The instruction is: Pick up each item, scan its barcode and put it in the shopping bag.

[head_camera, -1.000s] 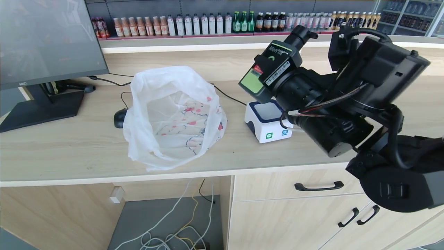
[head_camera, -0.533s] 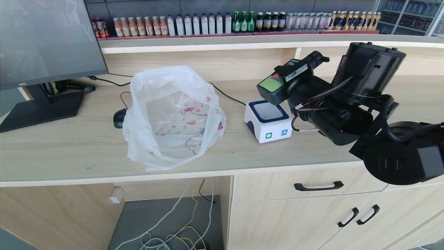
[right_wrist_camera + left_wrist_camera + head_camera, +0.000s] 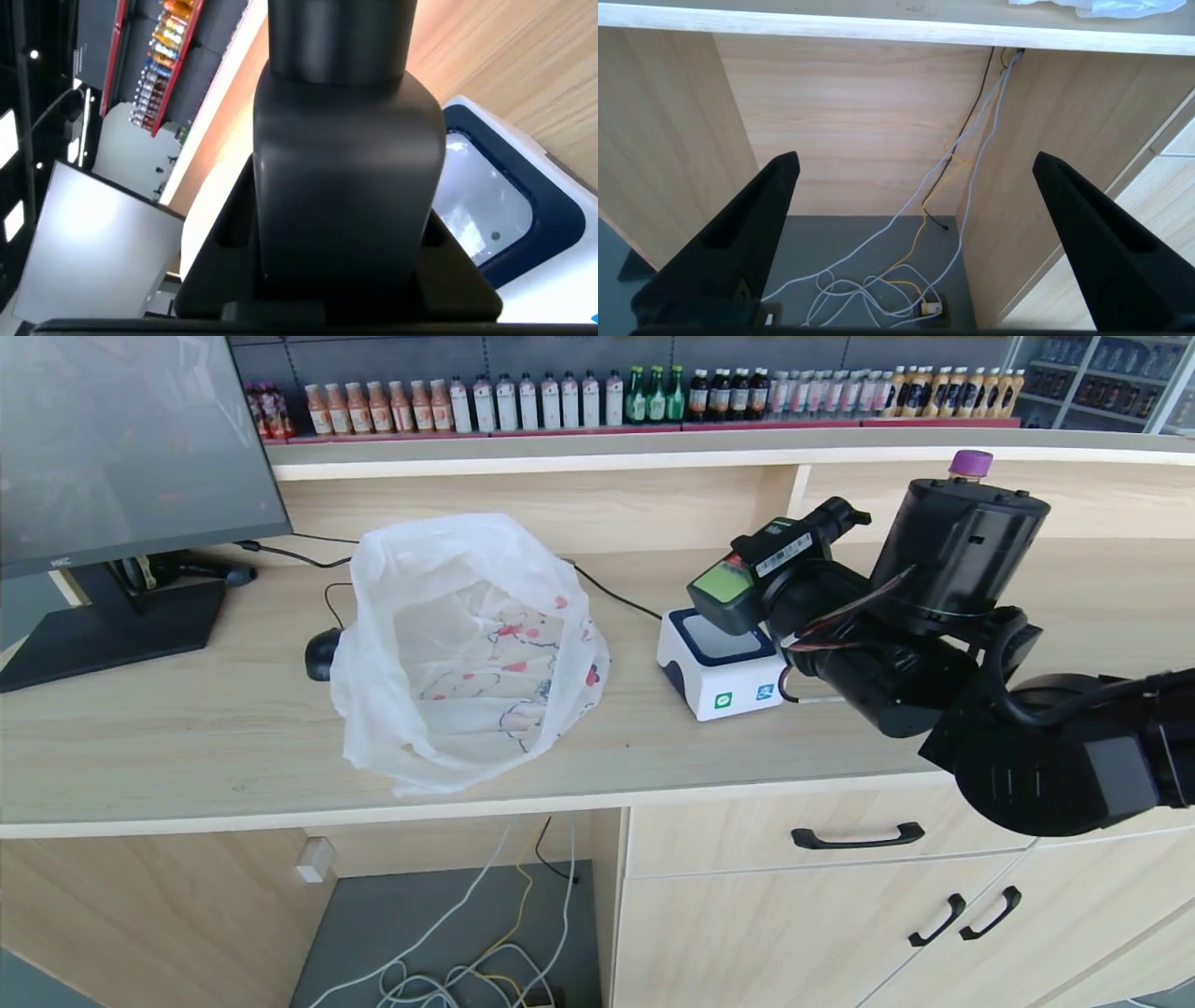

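A black bottle [image 3: 761, 569] with a green label and a white barcode sticker hangs tilted just above the scanner, my right gripper [image 3: 794, 593] shut on it. In the right wrist view the black bottle [image 3: 346, 140] stands between the jaws, with the scanner's glass window [image 3: 486, 205] below and beside it. The white scanner [image 3: 719, 667] with a dark blue top sits on the counter, right of the open white shopping bag [image 3: 467, 644]. In front of the counter, my left gripper [image 3: 910, 243] is open with nothing between its fingers [image 3: 719, 252], facing loose cables on the floor.
A monitor [image 3: 121, 439] on a black stand occupies the counter's left, with a black mouse [image 3: 322, 653] beside the bag. A purple-capped bottle [image 3: 971, 462] peeks from behind the right arm. Drink bottles [image 3: 607, 397] line the back shelf. Drawers with black handles [image 3: 859, 838] sit under the counter.
My right arm has carried the black bottle down and away from the camera, bringing it close over the scanner. The bag and scanner have not moved.
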### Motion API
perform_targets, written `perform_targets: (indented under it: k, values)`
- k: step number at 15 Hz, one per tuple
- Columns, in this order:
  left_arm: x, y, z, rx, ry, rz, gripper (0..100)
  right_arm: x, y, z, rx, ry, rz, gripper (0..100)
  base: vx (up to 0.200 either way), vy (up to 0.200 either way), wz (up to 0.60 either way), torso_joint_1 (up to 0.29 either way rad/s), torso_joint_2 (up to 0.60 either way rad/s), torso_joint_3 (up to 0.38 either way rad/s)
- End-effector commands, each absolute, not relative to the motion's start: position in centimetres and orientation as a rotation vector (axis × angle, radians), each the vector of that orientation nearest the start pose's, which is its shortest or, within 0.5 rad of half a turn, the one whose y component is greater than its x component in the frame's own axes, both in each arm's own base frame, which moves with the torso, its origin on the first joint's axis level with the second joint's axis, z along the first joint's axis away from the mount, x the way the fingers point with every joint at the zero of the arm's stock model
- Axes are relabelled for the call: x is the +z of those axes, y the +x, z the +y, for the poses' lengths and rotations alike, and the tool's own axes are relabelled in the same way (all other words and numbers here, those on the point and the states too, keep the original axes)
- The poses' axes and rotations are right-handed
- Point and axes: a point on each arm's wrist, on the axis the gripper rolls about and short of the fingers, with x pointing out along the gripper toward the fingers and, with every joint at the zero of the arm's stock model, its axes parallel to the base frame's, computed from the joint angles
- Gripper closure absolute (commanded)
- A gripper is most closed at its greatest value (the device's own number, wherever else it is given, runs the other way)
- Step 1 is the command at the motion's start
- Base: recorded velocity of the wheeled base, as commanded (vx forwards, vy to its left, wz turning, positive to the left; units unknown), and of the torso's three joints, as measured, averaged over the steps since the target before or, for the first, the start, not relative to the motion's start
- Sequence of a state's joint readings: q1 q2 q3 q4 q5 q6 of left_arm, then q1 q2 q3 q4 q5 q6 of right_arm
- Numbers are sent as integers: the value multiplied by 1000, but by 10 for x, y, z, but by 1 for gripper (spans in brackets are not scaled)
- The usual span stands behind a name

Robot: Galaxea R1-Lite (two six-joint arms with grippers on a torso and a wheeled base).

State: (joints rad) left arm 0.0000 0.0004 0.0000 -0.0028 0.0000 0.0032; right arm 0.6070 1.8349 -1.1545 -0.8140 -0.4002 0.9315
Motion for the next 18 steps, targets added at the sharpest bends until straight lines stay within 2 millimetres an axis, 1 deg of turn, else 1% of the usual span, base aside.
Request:
perform_targets:
  k: [1, 11, 18]
  values:
    - [76, -23, 0, 0, 3, -3, 0, 246, 306, 202, 241, 984, 0, 100, 0, 0, 0, 0, 0, 0]
    - [76, -23, 0, 0, 3, -3, 0, 232, 313, 207, 226, 969, 29, 100, 0, 0, 0, 0, 0, 0]
    - [76, -23, 0, 0, 3, -3, 0, 228, 315, 207, 220, 964, 37, 100, 0, 0, 0, 0, 0, 0]
